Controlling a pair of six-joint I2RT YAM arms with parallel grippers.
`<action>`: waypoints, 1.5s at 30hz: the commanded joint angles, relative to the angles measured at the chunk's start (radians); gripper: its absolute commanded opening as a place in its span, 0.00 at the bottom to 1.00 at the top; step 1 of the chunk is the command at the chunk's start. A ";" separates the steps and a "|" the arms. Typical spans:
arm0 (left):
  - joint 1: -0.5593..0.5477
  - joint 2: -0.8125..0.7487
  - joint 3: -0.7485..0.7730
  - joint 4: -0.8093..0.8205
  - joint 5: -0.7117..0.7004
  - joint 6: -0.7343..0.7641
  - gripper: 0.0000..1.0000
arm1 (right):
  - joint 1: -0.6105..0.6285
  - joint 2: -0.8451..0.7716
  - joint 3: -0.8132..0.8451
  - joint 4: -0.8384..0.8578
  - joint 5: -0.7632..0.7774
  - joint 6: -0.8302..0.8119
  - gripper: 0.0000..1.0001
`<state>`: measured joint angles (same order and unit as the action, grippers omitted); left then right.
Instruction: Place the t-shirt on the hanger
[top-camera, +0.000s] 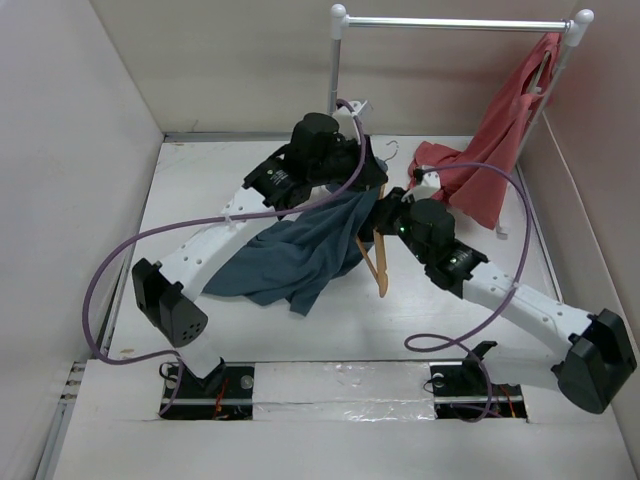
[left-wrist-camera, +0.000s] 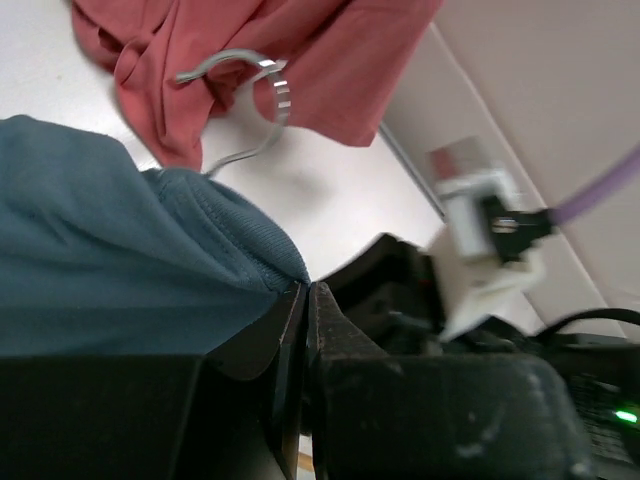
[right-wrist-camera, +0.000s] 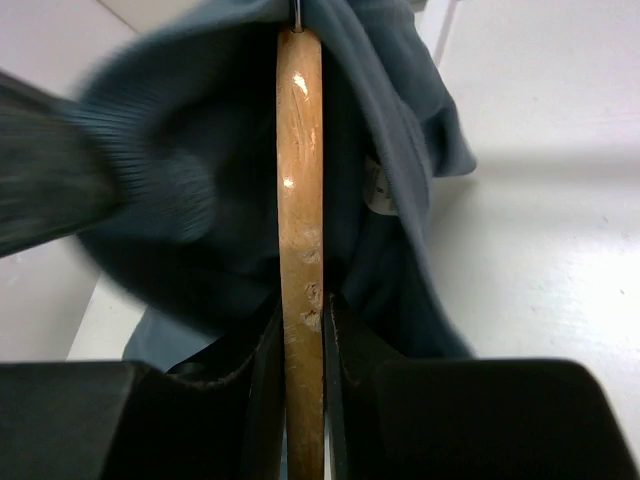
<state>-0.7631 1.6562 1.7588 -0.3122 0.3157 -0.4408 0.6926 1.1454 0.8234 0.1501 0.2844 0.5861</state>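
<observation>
Draping in slate-blue folds at table centre, the t-shirt (top-camera: 300, 255) hangs pinched by the left gripper (left-wrist-camera: 308, 292); at its 3 o'clock, the right gripper (right-wrist-camera: 303, 325) clamps the tan hanger (right-wrist-camera: 300, 150) (upper half buried in cloth).

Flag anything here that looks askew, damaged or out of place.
The coral-red garment hangs crookedly from the right end of the rail, its lower part slumped on the table. The hanger, clamped in the right gripper, shows small chips in its wood just above the grip.
</observation>
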 joint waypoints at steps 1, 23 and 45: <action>-0.005 -0.105 0.073 0.025 0.057 -0.019 0.00 | 0.013 0.052 0.086 0.253 -0.022 -0.042 0.00; -0.005 -0.225 0.180 -0.200 -0.148 0.039 0.34 | 0.119 -0.058 0.155 0.588 0.165 -0.261 0.00; 0.160 0.037 0.535 -0.054 -0.115 -0.202 0.83 | 0.243 -0.141 0.178 0.582 0.251 -0.442 0.00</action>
<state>-0.6048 1.6703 2.2559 -0.4301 0.1738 -0.5900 0.9203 1.0397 0.9344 0.5705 0.5068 0.1776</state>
